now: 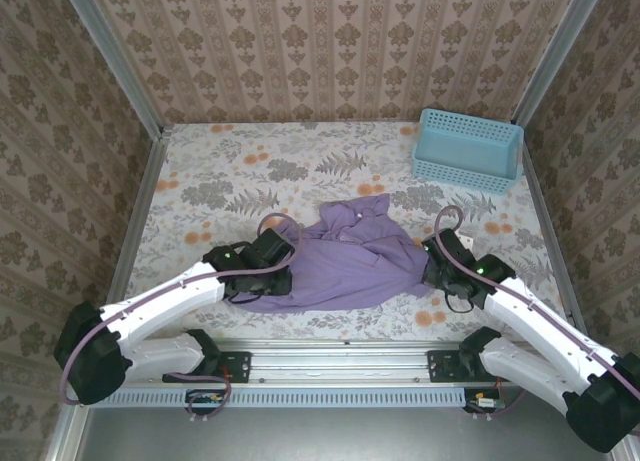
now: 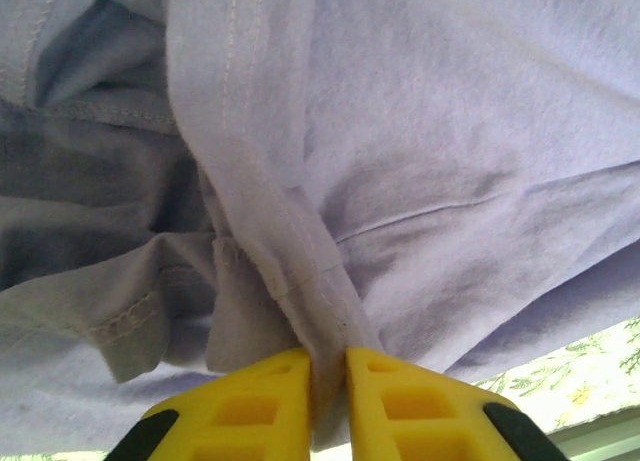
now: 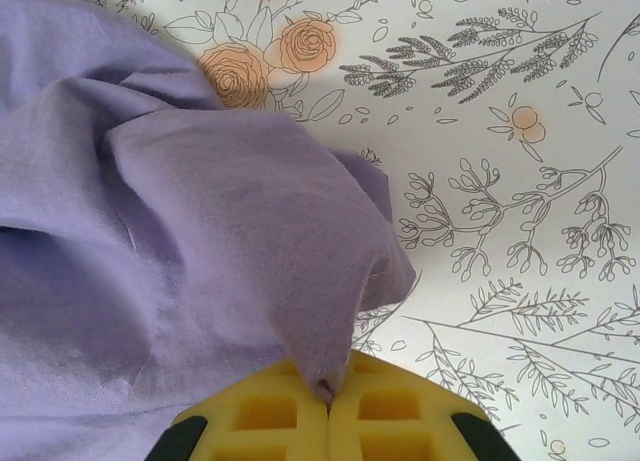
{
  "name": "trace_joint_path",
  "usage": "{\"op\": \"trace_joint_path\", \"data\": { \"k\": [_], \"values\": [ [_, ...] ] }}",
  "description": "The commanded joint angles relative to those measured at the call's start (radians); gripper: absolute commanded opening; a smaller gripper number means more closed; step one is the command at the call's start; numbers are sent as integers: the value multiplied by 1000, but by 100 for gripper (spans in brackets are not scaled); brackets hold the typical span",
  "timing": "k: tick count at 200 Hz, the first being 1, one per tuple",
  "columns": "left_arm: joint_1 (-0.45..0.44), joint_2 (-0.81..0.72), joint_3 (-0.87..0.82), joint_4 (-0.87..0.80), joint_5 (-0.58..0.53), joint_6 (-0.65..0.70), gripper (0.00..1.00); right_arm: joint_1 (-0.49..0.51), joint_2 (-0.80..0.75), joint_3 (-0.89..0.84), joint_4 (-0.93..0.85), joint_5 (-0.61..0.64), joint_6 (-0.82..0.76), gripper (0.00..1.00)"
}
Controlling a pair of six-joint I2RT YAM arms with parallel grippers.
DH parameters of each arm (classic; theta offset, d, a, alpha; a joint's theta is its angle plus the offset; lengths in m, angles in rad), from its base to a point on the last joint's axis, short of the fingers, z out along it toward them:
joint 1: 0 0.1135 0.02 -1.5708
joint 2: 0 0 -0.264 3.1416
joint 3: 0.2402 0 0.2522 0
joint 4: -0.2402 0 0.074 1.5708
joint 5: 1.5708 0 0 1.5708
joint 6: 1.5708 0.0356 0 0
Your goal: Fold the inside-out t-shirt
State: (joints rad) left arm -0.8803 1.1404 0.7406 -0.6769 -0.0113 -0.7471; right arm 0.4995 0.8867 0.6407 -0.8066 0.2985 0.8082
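Left hand (image 1: 286,279) clamped on tee (image 1: 350,266) hem left of centre, right hand (image 1: 429,273) clamped on its right corner, long axis crosswise between, neither nearer.

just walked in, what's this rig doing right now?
Both arms are on the lavender t-shirt, which lies crumpled and not yet folded near the front of the floral table. The left gripper has its jaws pinched on a seamed fold at the shirt's left side. The right gripper is shut on a corner at its right. The blue basket sits apart, far right.
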Motion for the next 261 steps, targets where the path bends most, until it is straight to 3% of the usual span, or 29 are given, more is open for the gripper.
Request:
{"op": "trace_joint_path", "data": {
  "k": [1,32,62,91,117,134,158,184,210,233,261],
  "values": [
    [7,15,3,21,18,-1,10,-10,-4,39,8,16,-19,0],
    [22,-6,30,23,13,27,0,-25,-16,58,-8,20,-38,0],
    [88,-82,139,-57,-38,101,0,-50,-33,124,-48,33,-100,0],
    [267,-184,370,-183,-112,227,0,-82,-61,302,-122,40,-227,0],
    [467,-248,577,-197,-102,293,0,-88,-75,505,-158,3,-330,0],
    [540,-265,712,-197,-79,303,0,-88,-77,627,-174,-46,-370,0],
    [550,-316,803,-139,-56,319,0,-88,-107,736,-150,-141,-418,0],
    [551,-342,757,-120,-82,324,0,-88,-156,746,-108,-198,-441,0],
    [553,-240,715,-223,-112,314,0,-87,-117,681,-126,-189,-411,0],
    [563,-105,748,-308,-71,311,0,-88,-32,607,-165,-190,-368,0],
    [566,-36,748,-275,-14,324,0,-87,7,453,-116,-211,-314,0]
  ]
}}
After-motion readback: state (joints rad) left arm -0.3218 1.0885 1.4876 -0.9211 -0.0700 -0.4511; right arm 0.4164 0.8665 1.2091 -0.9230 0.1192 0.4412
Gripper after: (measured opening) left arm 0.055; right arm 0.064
